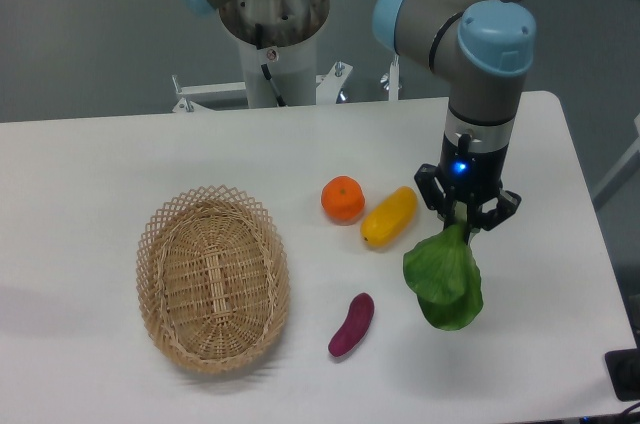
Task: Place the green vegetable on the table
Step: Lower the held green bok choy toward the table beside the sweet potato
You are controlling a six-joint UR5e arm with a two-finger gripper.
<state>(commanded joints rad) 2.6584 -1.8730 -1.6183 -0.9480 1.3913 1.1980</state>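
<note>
The green vegetable (445, 279) is a toy bok choy with broad dark green leaves. It hangs leaves-down from my gripper (463, 219), which is shut on its upper end. The pale stalk end is hidden between the fingers. The leaves hang at or just above the white table (540, 274) at its right side; I cannot tell whether they touch it.
An orange (343, 199) and a yellow oblong fruit (389, 215) lie just left of the gripper. A small purple eggplant (351, 324) lies left of the hanging leaves. An oval wicker basket (212, 277) stands at the left. The table's right edge is close.
</note>
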